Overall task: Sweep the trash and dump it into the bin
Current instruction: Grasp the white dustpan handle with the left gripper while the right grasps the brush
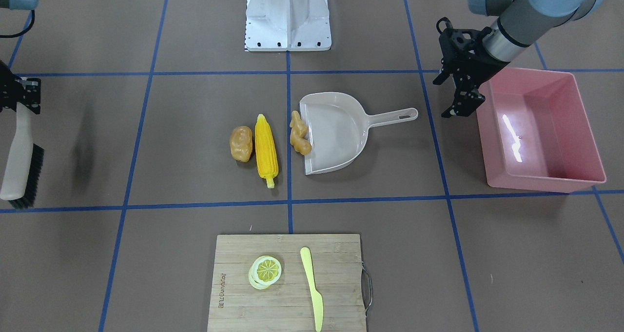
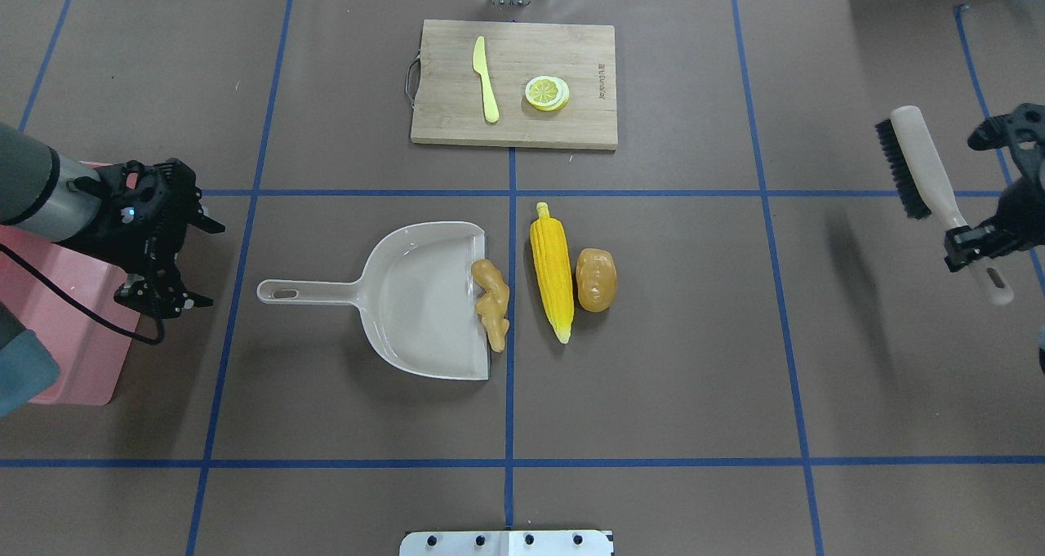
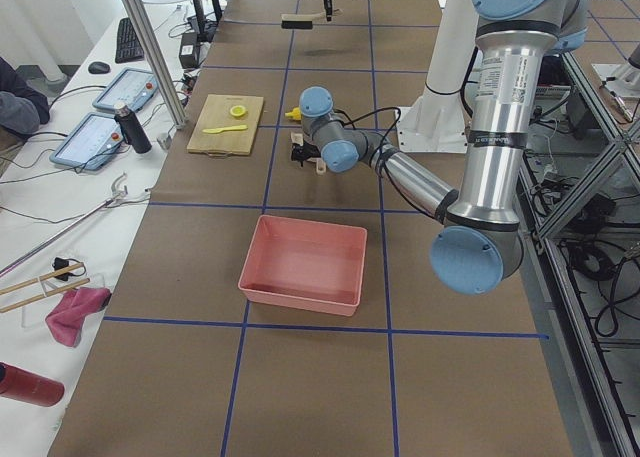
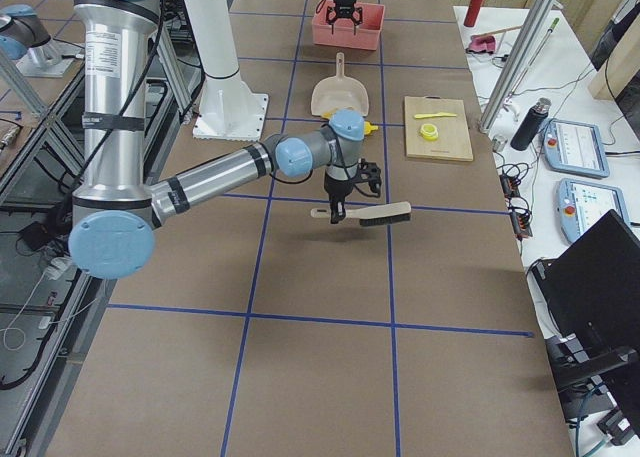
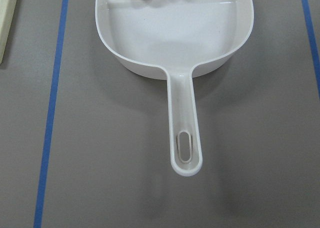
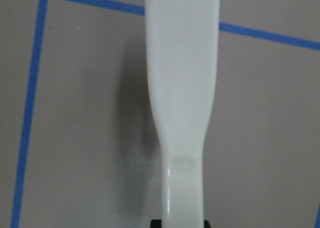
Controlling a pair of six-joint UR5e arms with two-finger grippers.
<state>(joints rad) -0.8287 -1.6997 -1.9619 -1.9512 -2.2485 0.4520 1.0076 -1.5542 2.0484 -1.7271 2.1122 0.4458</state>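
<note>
1. Tools: our right gripper [image 2: 971, 242] is clamped on the handle of the brush [image 2: 927, 168], which it holds in the air well to the right of the trash with the bristles facing the table's centre. Our left gripper [image 2: 214, 264] has its jaws spread wide with nothing between them. It hangs just off the end of the dustpan [image 2: 416, 295] handle, beside the bin [image 1: 541, 183].
2. Trash: the ginger root [image 2: 491, 303] lies along the dustpan's open lip. The corn cob [image 2: 551, 269] is just beyond it, and the potato [image 2: 596, 279] touches or nearly touches the corn on the far side.
3. As we judge it, the pan should be pinned before any sweeping. We would close the left jaws across the handle, square to it as the left wrist view frames it, so that the pan cannot slide away from the strokes.
4. Then we would bring the brush down outside the potato — bristles low, their edge parallel to the pan's lip.
5. One slow stroke toward the lip should do it. The corn may roll and the ginger may ride up the edge, so we would keep the pressure light.
6. The bin looks empty and sits near the pan — a short lift and tip should finish the job.
</note>
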